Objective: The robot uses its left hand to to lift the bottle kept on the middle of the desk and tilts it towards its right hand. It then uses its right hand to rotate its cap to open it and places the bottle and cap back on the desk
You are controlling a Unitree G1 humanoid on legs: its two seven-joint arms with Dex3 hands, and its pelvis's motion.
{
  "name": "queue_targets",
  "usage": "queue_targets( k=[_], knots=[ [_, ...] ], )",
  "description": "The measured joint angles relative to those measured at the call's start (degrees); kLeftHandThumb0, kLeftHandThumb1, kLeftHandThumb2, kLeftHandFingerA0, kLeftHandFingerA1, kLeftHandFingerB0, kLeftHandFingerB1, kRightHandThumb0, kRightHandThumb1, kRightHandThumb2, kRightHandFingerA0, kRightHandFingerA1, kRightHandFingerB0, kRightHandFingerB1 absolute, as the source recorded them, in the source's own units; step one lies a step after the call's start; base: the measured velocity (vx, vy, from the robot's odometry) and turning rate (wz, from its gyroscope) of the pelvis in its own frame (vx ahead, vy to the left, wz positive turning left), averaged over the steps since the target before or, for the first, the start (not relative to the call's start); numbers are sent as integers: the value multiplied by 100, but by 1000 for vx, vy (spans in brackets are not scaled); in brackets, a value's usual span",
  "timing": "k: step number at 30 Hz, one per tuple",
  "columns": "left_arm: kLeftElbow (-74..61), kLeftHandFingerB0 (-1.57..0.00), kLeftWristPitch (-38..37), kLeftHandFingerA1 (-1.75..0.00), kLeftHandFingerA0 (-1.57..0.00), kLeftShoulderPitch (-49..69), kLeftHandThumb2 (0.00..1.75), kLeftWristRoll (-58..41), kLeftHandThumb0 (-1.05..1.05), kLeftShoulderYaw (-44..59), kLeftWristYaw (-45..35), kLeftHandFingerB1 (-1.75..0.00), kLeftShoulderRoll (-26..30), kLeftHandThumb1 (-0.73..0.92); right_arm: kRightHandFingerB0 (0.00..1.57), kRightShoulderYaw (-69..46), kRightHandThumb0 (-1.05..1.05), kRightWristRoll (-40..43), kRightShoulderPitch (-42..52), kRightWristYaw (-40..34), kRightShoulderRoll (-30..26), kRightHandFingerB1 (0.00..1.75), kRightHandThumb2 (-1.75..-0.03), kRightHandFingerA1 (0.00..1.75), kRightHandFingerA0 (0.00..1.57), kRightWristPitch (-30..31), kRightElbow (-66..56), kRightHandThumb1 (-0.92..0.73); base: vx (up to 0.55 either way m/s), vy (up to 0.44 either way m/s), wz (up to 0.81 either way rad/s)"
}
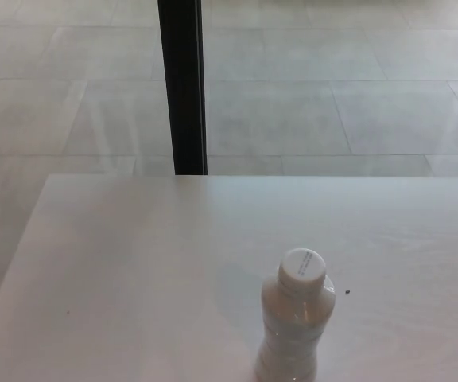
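Clear plastic bottle (294, 326), waisted shape, white round cap (302, 266) w/ faint print, screwed on. Stood upright, long axis vertical, cap up, near front-centre of smooth pale desk (133, 270). Tiny dark speck (348, 291) just beside cap. Black post (183, 83) and glossy tiled floor (332, 87) beyond. Neither hand in shot; fingers not seen.

You are looking at an indoor hall or lobby-like space, perhaps an office or lab; the exact kind cannot be told. A floor (332, 87) of large, pale, glossy tiles stretches beyond a plain white desk (133, 270). A black vertical post (183, 83) rises behind the desk's far edge. You see no furnishings that settle the place further.
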Motion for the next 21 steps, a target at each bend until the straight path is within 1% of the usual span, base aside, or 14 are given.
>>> queue_targets(
  k=[1, 2, 3, 7, 8, 9, 10, 13, 14, 15, 16, 17, 18, 21],
  knots=[
    [68, -12, -29, -50, -4, -24, 76, -74, -66, 109, -22, -44, 0, 39, 6, -131, -69, 88, -30, 36, -12, 38, -89, 48, 19, -21, 1, -58, 0, 0, 0],
    [112, -8, -44, -32, 0, -50, 57, -138, -67, 210, -57, -28, -2, 49, 0, -241, -36, 162, -62, 84, -16, 49, -104, 49, 0, -29, -4, -49, 0, 0, 0],
    [135, -13, -45, -6, -5, -82, 84, -197, -79, 307, -89, -10, -3, 46, 8, -347, -74, 232, -102, 138, -20, 24, -94, 35, 2, -26, -9, -59, 0, 0, 0],
    [143, 0, -50, 0, 0, -245, 88, -413, -97, 649, -213, 0, -2, 51, 0, -759, -95, 523, -338, 362, -118, 0, -99, 0, 0, 3, -11, -71, 0, 0, 0],
    [117, 0, -53, 0, 0, -294, 64, -457, -103, 721, -252, 0, 5, 68, 0, -850, -93, 603, -398, 430, -163, 7, -103, 4, 0, 22, -38, -68, 0, 0, 0],
    [50, 0, -56, 0, 0, -335, 94, -487, -96, 754, -276, 0, 25, 61, 0, -946, -93, 676, -461, 498, -221, 5, -96, 0, 0, 46, -75, -64, 0, 0, 0],
    [-44, 0, -64, 0, 0, -378, 64, -533, -103, 813, -303, 0, 48, 76, 0, -1026, -105, 751, -533, 558, -297, 2, -105, 0, 0, 77, -114, -73, 0, 0, 0],
    [-336, 0, -135, 0, 0, -590, 62, -741, -105, 1112, -478, 0, 208, 69, 0, -1232, -96, 975, -738, 752, -614, 0, -101, 0, 0, 207, -400, -70, 0, 0, 0],
    [-417, 0, -159, 0, 0, -682, 62, -823, -105, 1222, -564, 0, 284, 67, 0, -1271, -91, 1041, -811, 817, -716, 0, -66, 0, 0, 243, -525, -88, 0, 0, 0],
    [-493, 0, -171, 0, 0, -757, 92, -893, -101, 1307, -632, 0, 343, 49, 0, -1297, -92, 1088, -859, 867, -781, 0, -68, 0, 0, 272, -639, -87, 0, 0, 0],
    [-570, 0, -172, 0, 0, -842, 60, -978, -105, 1404, -716, 0, 409, 65, 0, -1322, -94, 1136, -911, 921, -843, 0, -64, 0, 0, 294, -753, -86, 0, 0, 0],
    [-649, 0, -171, 0, 0, -907, 62, -1049, -105, 1482, -791, 0, 464, 65, 0, -1345, -92, 1182, -962, 966, -883, 0, -66, 0, 0, 313, -849, -88, 0, 0, 0],
    [-761, 0, -170, 0, 0, -980, 102, -1132, -105, 1567, -882, 0, 525, 56, 0, -1370, -85, 1241, -1014, 1024, -918, 0, -79, 0, 0, 344, -984, -87, 0, 0, 0],
    [-1173, 0, -165, 0, 0, -1196, 101, -1361, -105, 1747, -1143, -1, 741, 56, 0, -1414, -91, 1424, -1140, 1240, -1008, 0, -100, 1, 0, 475, -1532, -71, 0, 0, 0]
  ],
)
